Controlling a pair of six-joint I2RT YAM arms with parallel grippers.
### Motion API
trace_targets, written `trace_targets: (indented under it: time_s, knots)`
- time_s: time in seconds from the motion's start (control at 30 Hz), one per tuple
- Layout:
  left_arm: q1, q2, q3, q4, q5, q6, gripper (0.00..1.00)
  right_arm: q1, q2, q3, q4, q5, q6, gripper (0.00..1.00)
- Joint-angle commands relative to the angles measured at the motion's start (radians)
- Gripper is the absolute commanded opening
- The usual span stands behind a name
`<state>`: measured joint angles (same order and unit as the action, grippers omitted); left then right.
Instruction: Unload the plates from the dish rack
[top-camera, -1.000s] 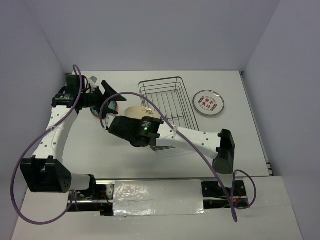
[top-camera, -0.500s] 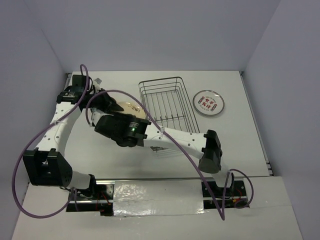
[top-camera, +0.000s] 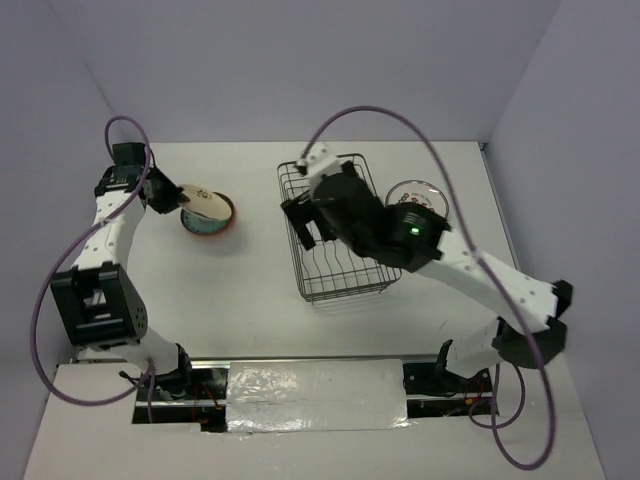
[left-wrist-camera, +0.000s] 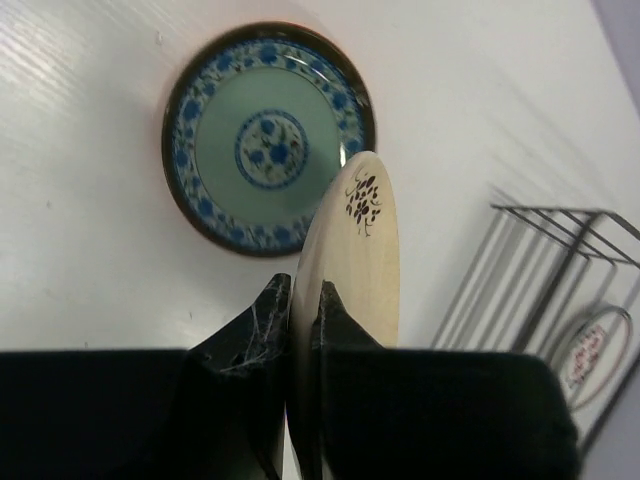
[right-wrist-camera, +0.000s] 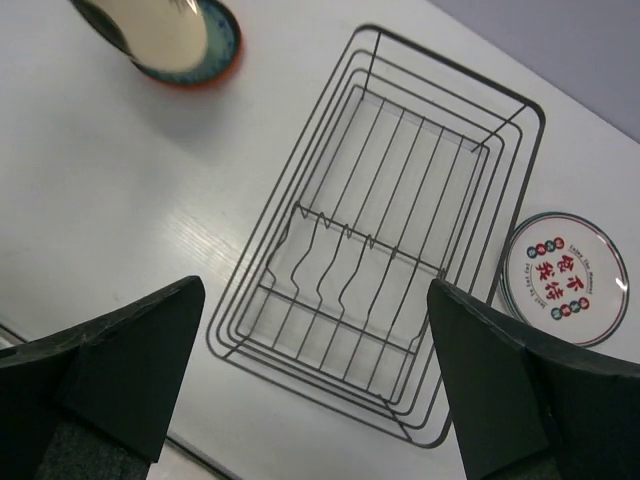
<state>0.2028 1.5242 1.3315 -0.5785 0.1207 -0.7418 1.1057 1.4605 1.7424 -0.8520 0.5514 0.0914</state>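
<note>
Your left claw (left-wrist-camera: 303, 290) is pinched shut on the rim of a cream plate (left-wrist-camera: 350, 260), which it holds on edge at the far left of the table (top-camera: 250, 290). The plate's face carries a small dark printed mark near its top edge; it is too small to read as writing. Just below the cream plate, a blue-patterned plate (left-wrist-camera: 268, 150) lies flat on the table, with a pale green centre, a blue floral band and an orange-brown rim. From overhead the cream plate overlaps it, but you cannot tell whether the two touch.

Your right claw (right-wrist-camera: 313, 290) hangs above the dish rack (right-wrist-camera: 345, 235) with its fingers spread wide and nothing between them. The rack, of thin dark wire, stands on the table at centre right, its long side running near to far, with a row of wavy divider wires across its middle.

Just to the right of the rack's far end, a white plate (right-wrist-camera: 565, 278) lies flat on the table. It has a dark rim, two short rows of small red motifs and four red Chinese characters in the centre, too small to read with certainty.
</note>
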Motion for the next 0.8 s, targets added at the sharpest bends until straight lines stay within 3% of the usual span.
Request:
trace_targets:
  time_s: [0.0,0.2,0.27,0.3,0.33,0.4,0.43,0.67,0.77]
  knots:
    - [0.012,0.129,0.017,0.153,-0.021,0.022,0.00,-0.003,-0.118,-0.033,-0.005,-0.027,0.090,1.00]
    - [0.017,0.270,0.099,0.204,-0.012,0.021,0.06,-0.015,-0.238,-0.095,-0.067,-0.007,0.110,1.00]
    - [0.018,0.309,0.135,0.195,-0.018,0.016,0.19,-0.015,-0.259,-0.119,-0.074,-0.005,0.116,1.00]
    - [0.018,0.318,0.146,0.177,-0.024,0.018,0.30,-0.017,-0.275,-0.127,-0.082,-0.007,0.117,1.00]
    - [0.017,0.326,0.153,0.164,-0.050,0.013,0.56,-0.015,-0.282,-0.139,-0.085,-0.008,0.119,1.00]
    - [0.017,0.327,0.178,0.097,-0.087,0.007,0.80,-0.017,-0.288,-0.149,-0.093,-0.014,0.122,1.00]
    - [0.017,0.332,0.189,0.063,-0.114,0.005,0.99,-0.015,-0.295,-0.156,-0.094,-0.018,0.123,1.00]
    - [0.014,0.406,0.394,-0.248,-0.248,0.021,1.00,-0.061,-0.278,-0.150,-0.128,-0.047,0.145,1.00]
    - [-0.008,0.404,0.449,-0.365,-0.271,0.085,0.99,-0.194,-0.284,-0.161,-0.144,-0.146,0.211,1.00]
